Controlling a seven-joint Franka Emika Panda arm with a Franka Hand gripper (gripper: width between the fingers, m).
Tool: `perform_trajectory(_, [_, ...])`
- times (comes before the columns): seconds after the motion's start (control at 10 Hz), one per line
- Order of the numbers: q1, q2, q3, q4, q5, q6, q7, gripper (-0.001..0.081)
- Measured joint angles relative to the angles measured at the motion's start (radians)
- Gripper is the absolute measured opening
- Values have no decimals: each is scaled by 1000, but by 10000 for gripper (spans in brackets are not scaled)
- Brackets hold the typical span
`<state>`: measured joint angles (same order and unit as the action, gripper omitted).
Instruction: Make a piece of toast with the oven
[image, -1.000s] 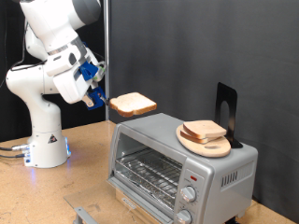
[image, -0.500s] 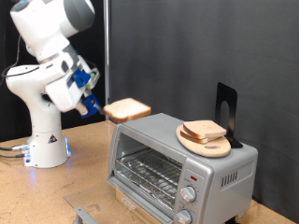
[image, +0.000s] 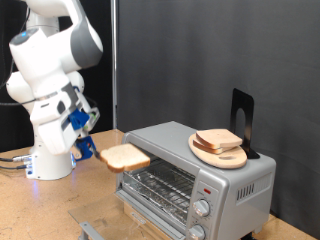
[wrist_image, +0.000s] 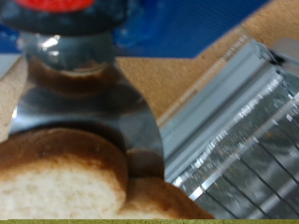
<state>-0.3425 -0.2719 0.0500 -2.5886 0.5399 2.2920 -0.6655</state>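
Now the end effector (image: 97, 153), clamped on a spatula carrying the piece of toast (image: 124, 157), holds it level at the oven (image: 195, 170)'s open mouth; loading seems underway, calling for a move down, then a straight slide onto the wire rack (image: 160, 184).

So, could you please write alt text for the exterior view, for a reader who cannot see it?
A white robot arm's gripper holds a spatula with a piece of toast on it in front of the open silver oven, higher than its wire rack. On the oven's top, a round wooden plate carries more bread slices.
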Motion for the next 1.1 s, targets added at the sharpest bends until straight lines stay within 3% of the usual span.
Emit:
perform_trajectory(0.5, [-6,113,-9,-27,-6,156,-80,482])
perform_trajectory(0.8, [-3,113,7,-28,-30,150,-53,482])
perform_trajectory(1.1, [15,112,67,-25,-32,150,32,482])
